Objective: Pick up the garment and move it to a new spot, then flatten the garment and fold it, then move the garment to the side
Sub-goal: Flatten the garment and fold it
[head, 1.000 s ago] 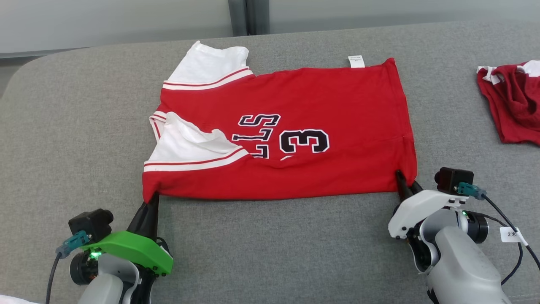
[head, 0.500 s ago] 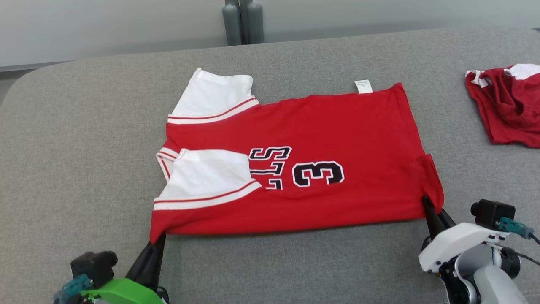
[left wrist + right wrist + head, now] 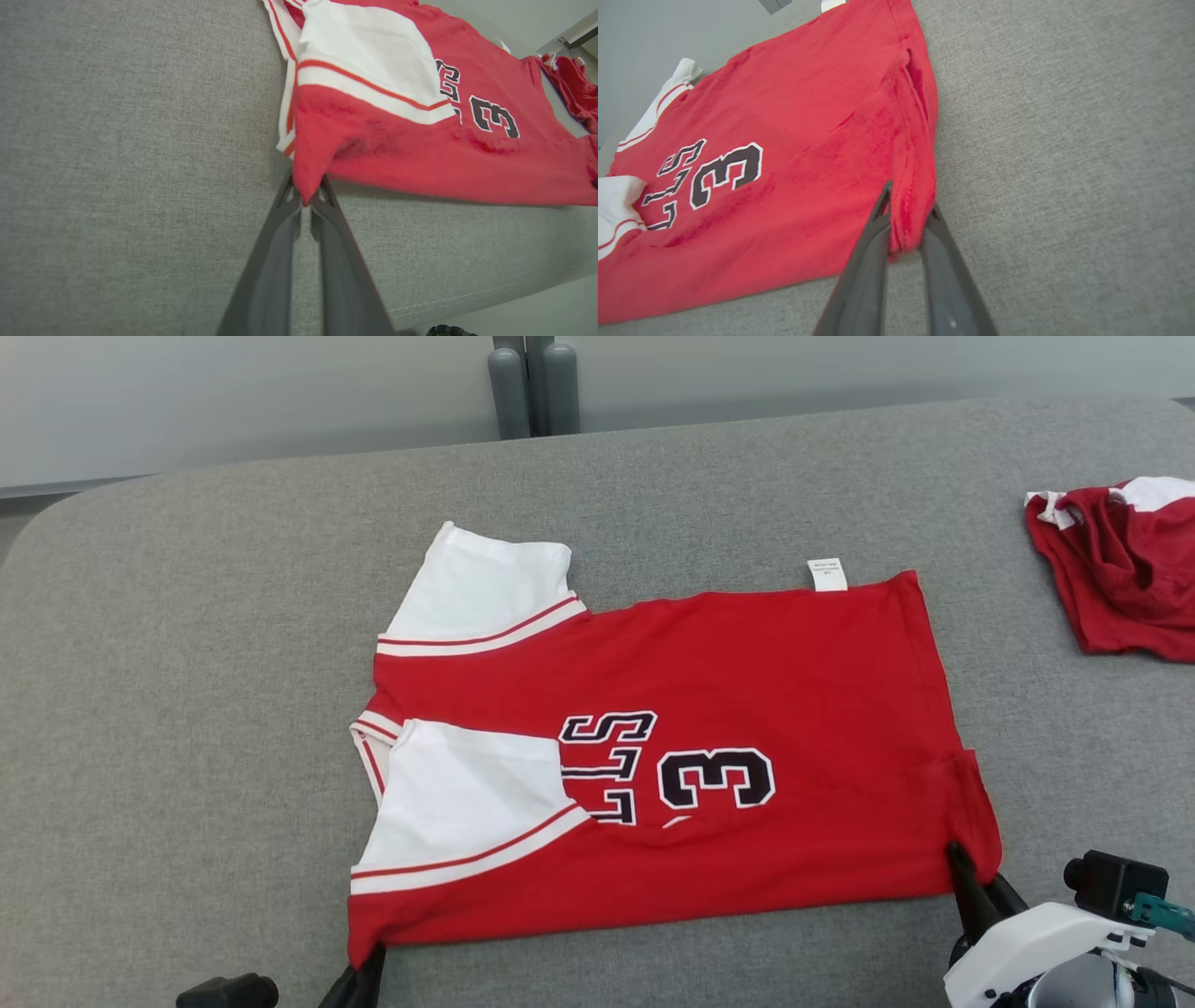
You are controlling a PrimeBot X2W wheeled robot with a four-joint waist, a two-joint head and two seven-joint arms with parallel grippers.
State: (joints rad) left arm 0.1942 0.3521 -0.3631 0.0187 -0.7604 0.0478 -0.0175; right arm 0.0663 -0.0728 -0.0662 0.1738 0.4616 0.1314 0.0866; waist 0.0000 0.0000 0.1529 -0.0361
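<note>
A red jersey with white sleeves and the number 3, the garment (image 3: 747,681), lies folded lengthwise on the grey table (image 3: 187,663). My left gripper (image 3: 369,959) is at the bottom edge of the head view, shut on the garment's near left corner. The left wrist view shows that corner of the garment (image 3: 397,154) pinched between the left gripper's (image 3: 306,198) fingertips. My right gripper (image 3: 963,866) is shut on the near right corner. In the right wrist view the hem of the garment (image 3: 808,116) is bunched between the right gripper's (image 3: 908,224) fingers.
A second red and white garment (image 3: 1120,579) lies crumpled at the table's right side, apart from the jersey. Grey posts (image 3: 532,383) stand behind the far edge. The table's front edge (image 3: 490,298) runs close below the left gripper.
Both grippers have pulled the garment across the table toward me, keeping hold of its near corners. The camera also shifted a little; the arms now sit lower in the picture.
</note>
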